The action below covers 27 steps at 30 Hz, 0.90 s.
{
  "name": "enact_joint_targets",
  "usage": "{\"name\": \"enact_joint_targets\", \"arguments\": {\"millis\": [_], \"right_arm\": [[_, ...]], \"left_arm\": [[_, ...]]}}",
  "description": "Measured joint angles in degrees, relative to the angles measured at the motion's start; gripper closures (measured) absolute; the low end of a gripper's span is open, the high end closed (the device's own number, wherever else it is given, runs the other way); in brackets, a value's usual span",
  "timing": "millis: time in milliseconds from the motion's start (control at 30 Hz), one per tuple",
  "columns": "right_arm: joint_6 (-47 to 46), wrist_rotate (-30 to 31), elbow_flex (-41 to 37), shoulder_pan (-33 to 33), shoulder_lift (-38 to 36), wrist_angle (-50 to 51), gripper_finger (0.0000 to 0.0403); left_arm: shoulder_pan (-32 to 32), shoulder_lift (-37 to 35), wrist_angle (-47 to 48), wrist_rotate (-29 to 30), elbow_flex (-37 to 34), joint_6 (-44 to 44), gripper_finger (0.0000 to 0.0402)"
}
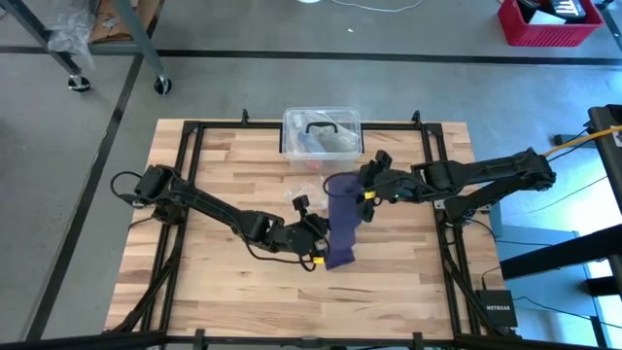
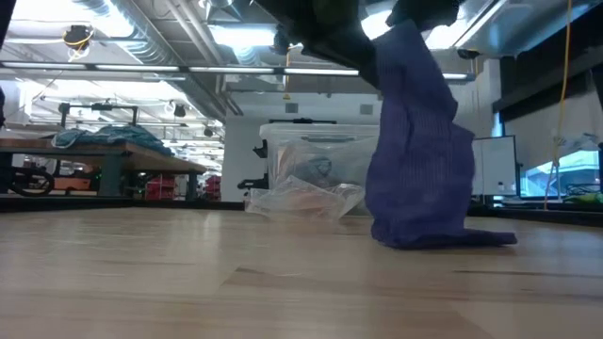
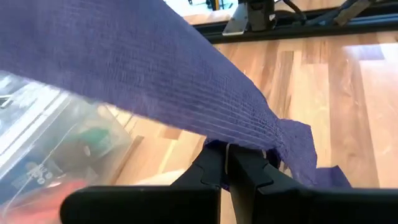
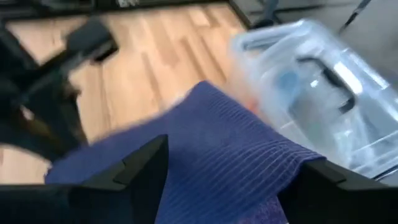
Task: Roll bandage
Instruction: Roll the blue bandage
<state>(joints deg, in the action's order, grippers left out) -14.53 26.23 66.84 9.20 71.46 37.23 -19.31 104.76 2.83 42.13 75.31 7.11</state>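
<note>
High view: both arms meet near the middle of the wooden table [image 1: 233, 185]. The bandage [image 1: 344, 219], a dark navy-purple fabric strip, runs between the two end effectors, from just in front of the clear plastic box [image 1: 322, 133] toward the table's near side.

Left end effector [image 1: 318, 255]: at the bandage's left edge, about midway along, fingers together & clamped on the fabric. Left wrist view shows the two dark fingers [image 3: 214, 171] pinched shut w/ the bandage [image 3: 186, 87] bunched between them; the strip rises away from the grip, stretched wide & ribbed.

Right end effector [image 1: 367, 197]: at the bandage's far end, beside the box. Right wrist view shows its fingers [image 4: 140, 165] spread well apart, w/ the bandage [image 4: 217, 155] lying across the gap between them; whether either finger touches the fabric cannot be told.

Low view: the bandage [image 2: 419, 151] hangs from above down to the table [image 2: 283, 282], upper part raised, lower end crumpled & resting on the wood. Behind it: the box [image 2: 316, 165] and, in front of the box, a crinkled clear wrapper [image 2: 301, 200] lying on the table.

Box detail: black handle on the lid, seen in the high & right wrist views [image 4: 323, 87]; contents blurred.

Off-table: a red crate [image 1: 549, 21] on the floor at the far right.
</note>
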Motion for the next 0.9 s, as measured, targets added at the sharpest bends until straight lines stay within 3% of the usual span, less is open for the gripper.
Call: {"name": "enact_joint_targets", "arguments": {"millis": [100,300,533,700,900], "right_arm": [[-0.3,-6.7,0.0,-0.3,1.0,4.0,0.0141],[-2.0,-8.7,0.3,-0.2,0.3,5.2,0.0141],[-3.4,-23.0,0.3,-0.2,0.1,11.6,0.0141],[-6.7,-23.1,0.3,0.7,-0.4,16.3,0.0141],[-10.2,-17.2,-6.3,10.6,-3.1,13.8,0.0141]], "left_arm": [[0.0,0.0,0.1,-0.2,0.0,0.0,0.0401],[0.2,0.0,0.1,-0.4,0.0,0.0,0.0401],[0.1,0.0,0.2,-0.3,0.0,-0.1,0.0401],[0.0,0.0,0.2,-0.3,0.0,-0.1,0.0401],[-0.9,-0.4,-0.4,-0.2,0.0,-1.4,0.0401]]}}
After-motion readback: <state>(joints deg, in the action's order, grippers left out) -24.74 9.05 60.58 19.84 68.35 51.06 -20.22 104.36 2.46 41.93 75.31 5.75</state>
